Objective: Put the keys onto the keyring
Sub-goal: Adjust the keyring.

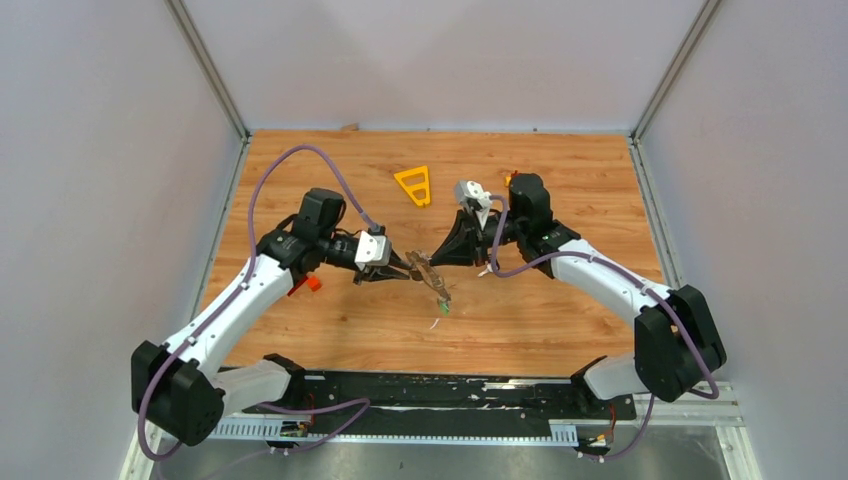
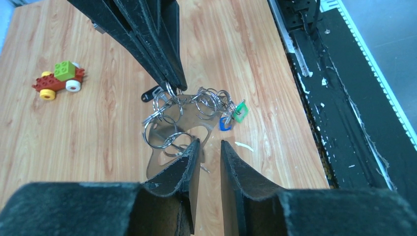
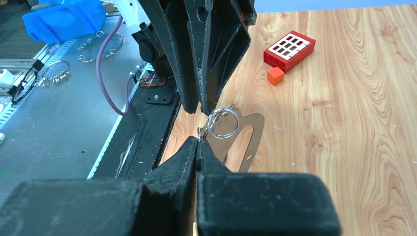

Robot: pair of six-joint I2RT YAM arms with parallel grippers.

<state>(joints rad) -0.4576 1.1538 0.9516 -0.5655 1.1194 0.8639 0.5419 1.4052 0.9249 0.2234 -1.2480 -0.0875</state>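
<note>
The left gripper is holding its fingers parted, bare wood showing between them; just beyond their tips the keyring, a flat silver-grey loop crowded with wire split rings, is sitting between both arms; keys with blue and green tags are dangling beside it; the right gripper is pinching one ring, fingers pressed together; farther off a block toy car is resting.
</note>
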